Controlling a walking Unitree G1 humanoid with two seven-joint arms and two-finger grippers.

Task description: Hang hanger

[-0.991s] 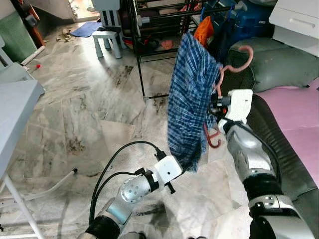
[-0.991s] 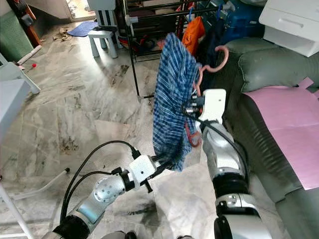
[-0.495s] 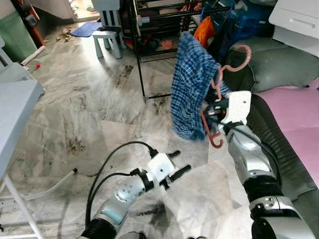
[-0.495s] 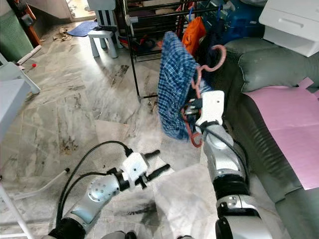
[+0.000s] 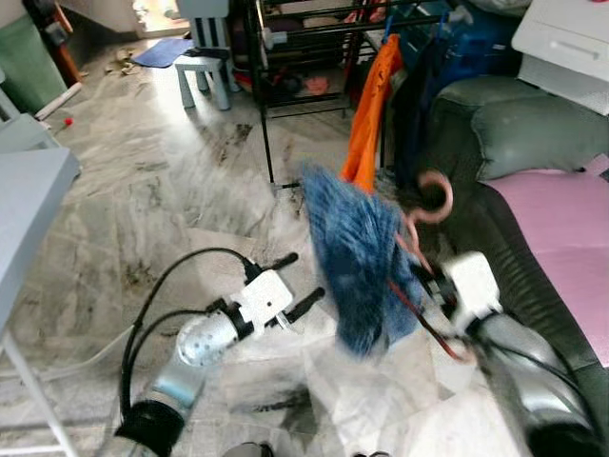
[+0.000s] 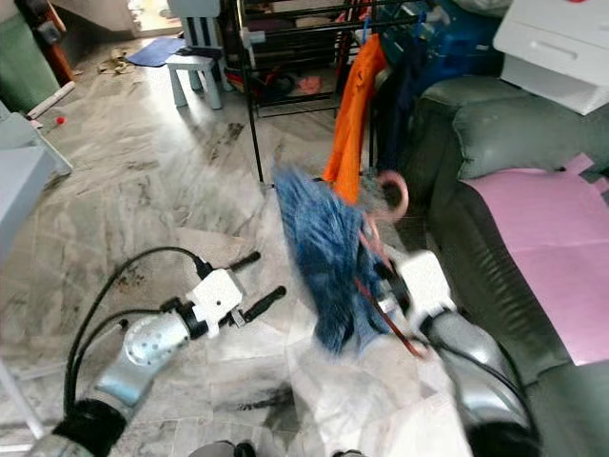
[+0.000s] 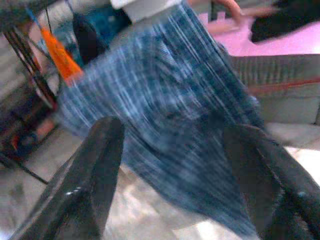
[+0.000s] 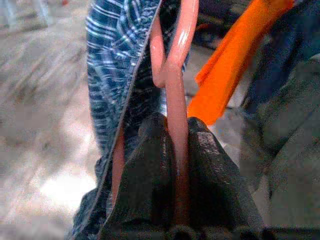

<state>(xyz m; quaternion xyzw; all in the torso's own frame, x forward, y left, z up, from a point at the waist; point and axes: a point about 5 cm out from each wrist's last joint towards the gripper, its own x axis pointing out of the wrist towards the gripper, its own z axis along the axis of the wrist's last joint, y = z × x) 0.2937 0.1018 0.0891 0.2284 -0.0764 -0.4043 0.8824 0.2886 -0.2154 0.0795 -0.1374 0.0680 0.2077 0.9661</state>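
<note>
From my head, left eye: my right gripper (image 5: 430, 283) is low at the right, near the dark green sofa (image 5: 495, 143), gripping the pink hanger (image 5: 430, 205) below its hook. A blue plaid cloth (image 5: 354, 257) drapes from the hanger and blurs in front of me, over the marble floor (image 5: 171, 190). My left gripper (image 5: 297, 284) sits to the left of the cloth, apart from it, its two black fingers spread and empty. Farther off stands a black clothes rack (image 5: 285, 57) with an orange garment (image 5: 366, 114) hanging on it.

Right eye: the same scene. The hanger's hook curls up just right of the orange garment, below the rack's rail. A pink sheet (image 6: 542, 248) lies on the sofa at the right, and a small pale stool (image 6: 195, 71) stands far left.

Left wrist: my two fingers (image 7: 92, 180) stand wide apart with nothing between them, the plaid cloth beyond them.

Right wrist: my fingers (image 8: 150, 175) are closed tight on the hanger's pink stem, the plaid cloth hanging beside it and the orange garment behind.
</note>
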